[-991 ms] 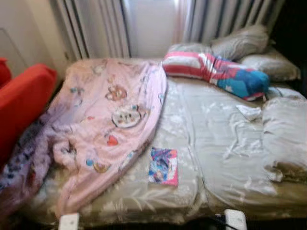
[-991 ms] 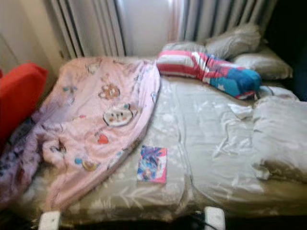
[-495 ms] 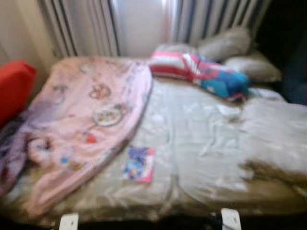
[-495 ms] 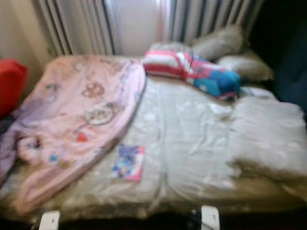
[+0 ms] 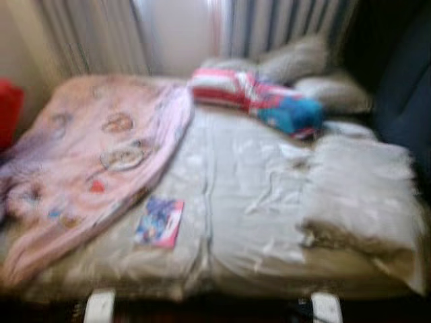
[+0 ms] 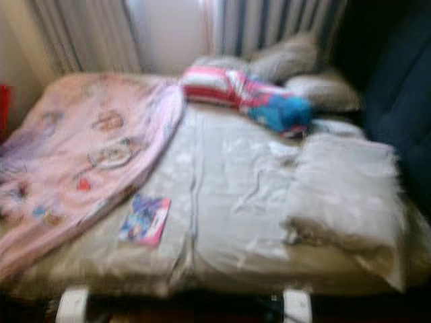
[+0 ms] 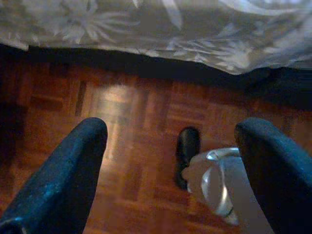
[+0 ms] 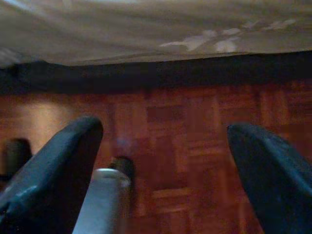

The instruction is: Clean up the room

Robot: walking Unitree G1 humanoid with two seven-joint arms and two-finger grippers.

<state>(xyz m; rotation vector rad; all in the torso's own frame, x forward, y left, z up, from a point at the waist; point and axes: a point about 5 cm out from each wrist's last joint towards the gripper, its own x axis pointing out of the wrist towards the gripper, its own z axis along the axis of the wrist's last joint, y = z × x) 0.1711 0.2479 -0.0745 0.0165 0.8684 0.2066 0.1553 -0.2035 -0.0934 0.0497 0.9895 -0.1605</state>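
i am standing at the side of an untidy bed [image 5: 222, 202], both arms hanging low.

my left gripper [image 7: 170, 170] is hanging with its fingers spread wide over the parquet floor [image 7: 131, 117], holding nothing, and my right gripper [image 8: 163, 170] is doing the same beside the bed's edge. a pink blanket [image 5: 94, 155] is lying crumpled across the bed's left half, a colourful book [image 5: 159, 222] is lying just beside its lower edge, a striped red and blue pillow [image 5: 259, 101] and grey pillows [image 5: 316, 74] are sitting near the curtains [image 5: 168, 33].
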